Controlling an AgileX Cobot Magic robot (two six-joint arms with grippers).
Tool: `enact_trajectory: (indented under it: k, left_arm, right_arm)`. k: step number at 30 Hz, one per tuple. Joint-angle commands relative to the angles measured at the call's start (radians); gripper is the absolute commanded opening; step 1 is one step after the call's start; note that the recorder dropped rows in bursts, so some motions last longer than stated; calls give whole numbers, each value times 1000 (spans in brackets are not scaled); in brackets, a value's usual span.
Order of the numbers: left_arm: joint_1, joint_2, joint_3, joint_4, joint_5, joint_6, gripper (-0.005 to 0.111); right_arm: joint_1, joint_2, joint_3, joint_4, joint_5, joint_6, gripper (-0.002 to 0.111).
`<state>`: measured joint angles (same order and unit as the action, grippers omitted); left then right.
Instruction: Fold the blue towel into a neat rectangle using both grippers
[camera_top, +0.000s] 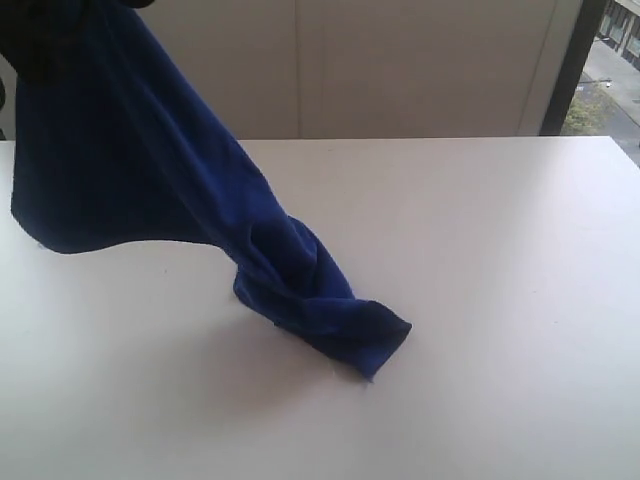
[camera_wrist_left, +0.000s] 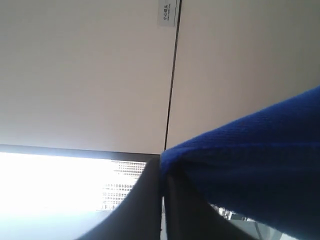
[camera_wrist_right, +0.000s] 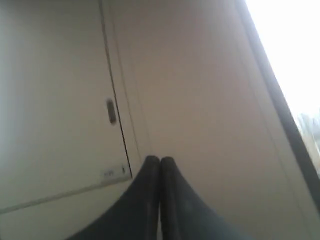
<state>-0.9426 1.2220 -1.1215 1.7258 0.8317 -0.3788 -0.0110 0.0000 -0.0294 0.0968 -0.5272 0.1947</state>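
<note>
A: Counting one blue towel (camera_top: 150, 170). Hanging from the top left corner of the exterior view, draping down and to the right, ending in a twisted bundle resting on the white table (camera_top: 500, 300). Upper part lifted clear of the tabletop, lower end touching it near the middle.

B: Seeing the grippers there?

A: Not seeing either clearly in the exterior view. Only a dark shape at the top left edge where the cloth goes up, too cropped to identify. Relying on the wrist views: two grippers, one per view.

B: Left one?

A: Left gripper (camera_wrist_left: 162, 172) pinching the towel (camera_wrist_left: 250, 170). Two black fingers (camera_wrist_left: 142, 200) pressed together with the blue edge caught at the tips and the cloth spilling off to one side. Pointing toward a pale panelled wall (camera_wrist_left: 85, 75), with one small white label (camera_wrist_left: 168, 12) on it.

B: Right one?

A: Right gripper (camera_wrist_right: 160, 160) clamped closed on nothing, two dark fingers (camera_wrist_right: 142, 200) touching tip to tip, no cloth between them. Facing a pale cabinet door (camera_wrist_right: 55, 100), one small dark handle (camera_wrist_right: 111, 111) on it, and one bright window (camera_wrist_right: 290, 50) off to the side.

B: Tag on the towel?

A: Not making one out.
</note>
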Motion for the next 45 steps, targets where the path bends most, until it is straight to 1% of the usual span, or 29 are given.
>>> enact_trajectory:
  k: [1, 2, 4, 6, 7, 10, 11, 13, 14, 15, 17, 21, 22, 24, 28, 32, 36, 42, 45]
  left_arm:
    - [3, -13, -7, 19, 53, 19, 0]
    - [3, -13, -7, 19, 53, 19, 0]
    - [3, -13, -7, 19, 51, 19, 0]
    - [3, -13, -7, 19, 51, 19, 0]
    - [3, -13, -7, 19, 54, 19, 0]
    - [3, -13, -7, 19, 60, 29, 0]
    - [3, -13, -7, 19, 58, 47, 0]
    - [3, -13, -7, 19, 58, 68, 0]
    - [3, -13, -7, 19, 58, 68, 0]
    - [3, -13, -7, 19, 58, 68, 0]
    - [3, -13, -7, 19, 58, 68, 0]
    - [3, -13, -7, 19, 70, 68, 0]
    - [3, -13, -7, 19, 70, 68, 0]
    - [3, -13, -7, 19, 72, 68, 0]
    - [3, -13, -7, 19, 72, 68, 0]
    - [3, -13, -8, 19, 79, 87, 0]
    - [3, -13, -8, 19, 79, 116, 0]
    - [3, -13, -8, 19, 89, 121, 0]
    - [3, -13, -8, 19, 88, 136, 0]
  right_arm:
    - [1, 97, -145, 242, 503, -107, 0]
    - [1, 214, -230, 235, 628, -107, 0]
    - [1, 362, -339, 206, 763, -122, 0]
    - [1, 528, -466, 207, 929, -258, 0]
    - [1, 642, -554, 218, 1046, -368, 0]
    - [1, 901, -744, 279, 1314, -663, 0]
    - [1, 988, -800, 300, 1398, -734, 0]
    - [1, 1147, -889, 371, 1502, -886, 0]
    - [1, 1204, -913, 423, 1520, -933, 2]
    - [2, 1255, -931, 453, 1525, -981, 4]
    - [2, 1368, -954, 519, 1523, -1079, 16]
    - [2, 1537, -969, 540, 1431, -1172, 47]
    - [2, 1567, -969, 543, 1401, -1212, 54]
    - [2, 1616, -969, 551, 1374, -1330, 59]
    - [5, 1697, -969, 662, 1336, -1575, 59]
    - [10, 1757, -969, 725, 1323, -1728, 59]
    - [39, 1809, -969, 737, 1275, -1790, 58]
    - [108, 1877, -969, 739, 1115, -1815, 58]
    - [134, 1896, -969, 741, 1078, -1839, 58]
